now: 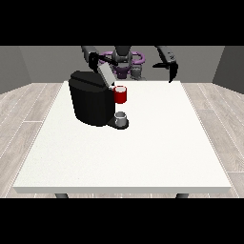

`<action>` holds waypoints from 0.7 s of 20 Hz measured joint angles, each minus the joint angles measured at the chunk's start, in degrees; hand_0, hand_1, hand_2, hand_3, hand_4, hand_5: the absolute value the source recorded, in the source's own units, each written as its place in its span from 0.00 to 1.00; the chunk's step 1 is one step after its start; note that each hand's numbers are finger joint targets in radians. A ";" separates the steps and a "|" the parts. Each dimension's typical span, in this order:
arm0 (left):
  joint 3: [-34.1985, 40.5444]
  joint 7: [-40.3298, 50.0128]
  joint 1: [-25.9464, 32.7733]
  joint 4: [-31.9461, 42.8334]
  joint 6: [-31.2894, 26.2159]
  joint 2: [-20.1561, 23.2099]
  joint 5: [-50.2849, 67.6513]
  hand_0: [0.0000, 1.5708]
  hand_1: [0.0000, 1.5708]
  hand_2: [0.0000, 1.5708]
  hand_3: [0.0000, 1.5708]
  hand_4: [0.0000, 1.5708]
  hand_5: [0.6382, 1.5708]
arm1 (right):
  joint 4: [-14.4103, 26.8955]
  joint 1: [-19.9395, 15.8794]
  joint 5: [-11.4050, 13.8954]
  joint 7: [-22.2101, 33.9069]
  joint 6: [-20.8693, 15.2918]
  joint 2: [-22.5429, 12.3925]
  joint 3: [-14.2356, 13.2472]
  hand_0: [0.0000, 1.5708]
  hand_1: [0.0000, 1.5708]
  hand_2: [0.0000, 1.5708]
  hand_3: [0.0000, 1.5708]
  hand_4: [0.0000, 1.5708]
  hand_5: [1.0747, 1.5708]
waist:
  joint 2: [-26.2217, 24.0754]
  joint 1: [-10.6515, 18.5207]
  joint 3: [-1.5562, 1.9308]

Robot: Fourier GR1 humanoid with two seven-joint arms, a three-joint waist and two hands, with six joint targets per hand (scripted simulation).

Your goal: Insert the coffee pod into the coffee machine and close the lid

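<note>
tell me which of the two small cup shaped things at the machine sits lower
The grey thing, resting on the coffee machine base; the red thing at the machine sits directly above it.

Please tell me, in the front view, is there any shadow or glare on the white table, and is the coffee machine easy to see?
Front view: the white table is lit evenly, with no glare; no clear shadow shows beside the black coffee machine, though its dark body hides its own detail; a red thing at the machine and a grey thing below it stand out well; the hand at the view's right looks dark.
</note>
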 measured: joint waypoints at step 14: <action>0.25 0.63 -2.79 -0.09 -0.23 2.10 1.58 0.00 0.00 0.00 0.00 0.23 1.00 | 8.64 -8.50 -1.72 -3.51 0.45 -1.56 -4.32 0.00 0.00 0.00 0.00 0.20 1.00 | 3.36 0.95 -0.38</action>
